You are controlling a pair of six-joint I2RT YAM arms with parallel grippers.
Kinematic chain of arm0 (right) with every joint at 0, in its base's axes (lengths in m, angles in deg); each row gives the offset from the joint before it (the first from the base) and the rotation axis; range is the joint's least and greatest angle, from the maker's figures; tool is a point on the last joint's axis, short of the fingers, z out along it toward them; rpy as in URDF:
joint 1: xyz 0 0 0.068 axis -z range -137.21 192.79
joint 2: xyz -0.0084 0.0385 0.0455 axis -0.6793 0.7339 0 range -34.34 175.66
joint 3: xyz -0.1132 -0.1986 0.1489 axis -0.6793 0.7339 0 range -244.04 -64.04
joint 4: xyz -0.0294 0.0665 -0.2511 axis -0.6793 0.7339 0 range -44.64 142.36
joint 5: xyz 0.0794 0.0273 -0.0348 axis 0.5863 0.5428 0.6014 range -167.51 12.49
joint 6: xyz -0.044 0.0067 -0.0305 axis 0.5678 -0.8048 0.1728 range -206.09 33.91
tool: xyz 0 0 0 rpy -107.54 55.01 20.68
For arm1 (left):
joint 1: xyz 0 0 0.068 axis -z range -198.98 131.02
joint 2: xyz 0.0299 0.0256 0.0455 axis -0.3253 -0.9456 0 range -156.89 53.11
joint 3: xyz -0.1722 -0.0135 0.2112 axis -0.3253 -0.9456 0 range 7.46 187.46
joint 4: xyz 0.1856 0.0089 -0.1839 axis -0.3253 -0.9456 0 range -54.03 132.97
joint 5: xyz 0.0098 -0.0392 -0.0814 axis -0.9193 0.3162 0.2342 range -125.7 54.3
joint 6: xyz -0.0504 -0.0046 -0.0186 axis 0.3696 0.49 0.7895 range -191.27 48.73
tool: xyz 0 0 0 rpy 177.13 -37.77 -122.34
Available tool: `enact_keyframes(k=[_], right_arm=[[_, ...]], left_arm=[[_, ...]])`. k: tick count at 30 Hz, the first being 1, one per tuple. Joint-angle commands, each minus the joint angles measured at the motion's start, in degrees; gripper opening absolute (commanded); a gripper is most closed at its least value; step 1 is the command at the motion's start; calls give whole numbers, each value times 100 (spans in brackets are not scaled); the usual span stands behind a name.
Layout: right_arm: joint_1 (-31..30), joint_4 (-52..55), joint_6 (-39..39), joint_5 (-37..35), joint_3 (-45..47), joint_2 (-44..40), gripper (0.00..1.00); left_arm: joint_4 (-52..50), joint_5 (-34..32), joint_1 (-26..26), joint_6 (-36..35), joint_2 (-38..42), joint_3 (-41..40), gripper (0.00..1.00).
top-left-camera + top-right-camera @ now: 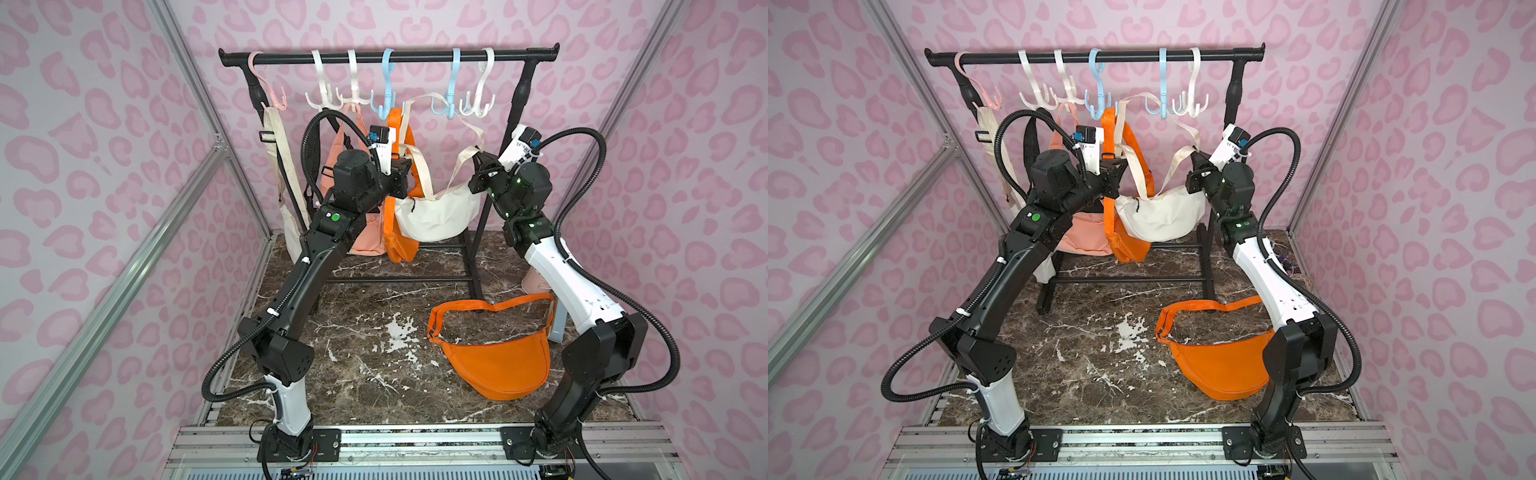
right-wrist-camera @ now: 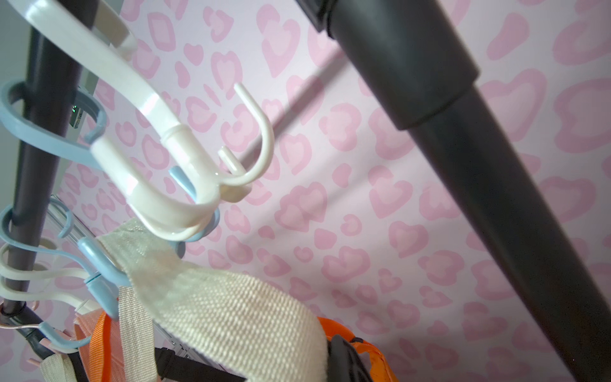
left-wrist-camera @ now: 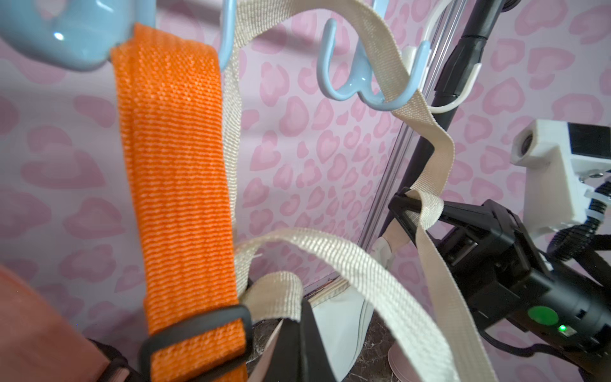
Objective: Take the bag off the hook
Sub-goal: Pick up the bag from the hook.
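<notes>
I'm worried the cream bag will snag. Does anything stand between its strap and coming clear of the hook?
Yes. The cream strap lies in the blue hook, whose upturned prong tips block a sideways pull; it must rise over them. The orange strap hangs close beside it and may drag along.

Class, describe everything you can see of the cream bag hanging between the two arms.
The cream bag is a soft, crescent-shaped fabric pouch with a woven webbing strap. It hangs clear of the tabletop, its strap draped over a blue hook. The left hand and right hand each pinch the strap, shut on it. The pouch hangs partly in front of an orange bag.
</notes>
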Motion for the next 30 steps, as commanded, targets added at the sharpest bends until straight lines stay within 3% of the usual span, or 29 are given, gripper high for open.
enact_keyframes(k=[1, 17, 23, 30], right_arm=[[-12, 97, -192, 140, -117, -1, 0], [23, 640, -823, 260, -241, -46, 0], [257, 1314, -1362, 42, -582, 68, 0], [414, 1287, -1756, 143, -567, -23, 0]], left_arm=[[-17, 212, 42, 54, -11, 191, 3], [-166, 75, 347, -120, -117, 932, 4], [-204, 30, 364, -93, -156, 933, 4], [-258, 12, 367, 16, -455, 1432, 4]])
